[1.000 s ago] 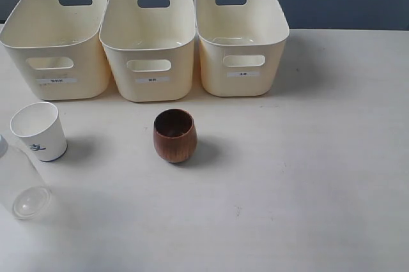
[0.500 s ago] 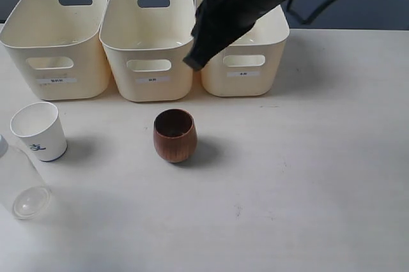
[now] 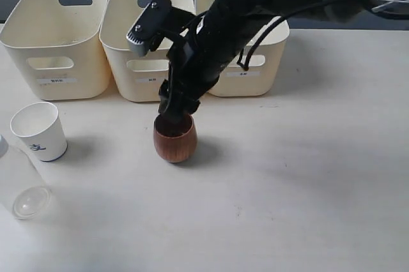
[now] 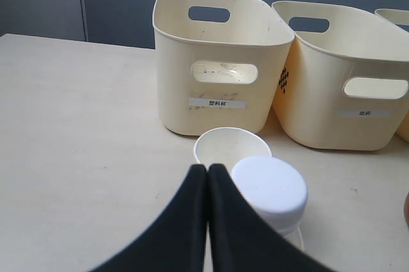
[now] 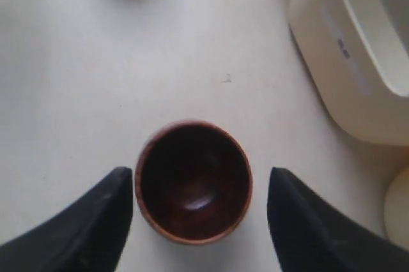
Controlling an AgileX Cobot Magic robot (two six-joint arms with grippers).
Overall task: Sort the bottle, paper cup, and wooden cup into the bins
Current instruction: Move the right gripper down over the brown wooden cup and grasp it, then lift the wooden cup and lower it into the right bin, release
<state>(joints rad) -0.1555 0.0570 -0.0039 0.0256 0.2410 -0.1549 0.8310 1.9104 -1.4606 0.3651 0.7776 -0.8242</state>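
The wooden cup [image 3: 174, 141] stands upright mid-table in front of the bins. My right gripper [image 3: 174, 112] hangs directly over it, open. In the right wrist view the wooden cup [image 5: 193, 179] sits between the two black fingers [image 5: 102, 221], with a gap on each side. The paper cup [image 3: 38, 130] stands at the left, and the clear bottle [image 3: 19, 182] is at the left edge. In the left wrist view my left gripper [image 4: 208, 170] is shut on nothing, just beside the bottle's white cap [image 4: 268, 186] and near the paper cup [image 4: 232, 147].
Three cream bins [image 3: 57, 39] [image 3: 150, 42] [image 3: 246, 39] stand in a row along the back. The right arm [image 3: 255, 10] reaches across the middle and right bins. Bare table lies to the front and right of the wooden cup.
The right arm has come in from the upper right and dropped down over the wooden cup. The cups, bottle and bins have not moved.
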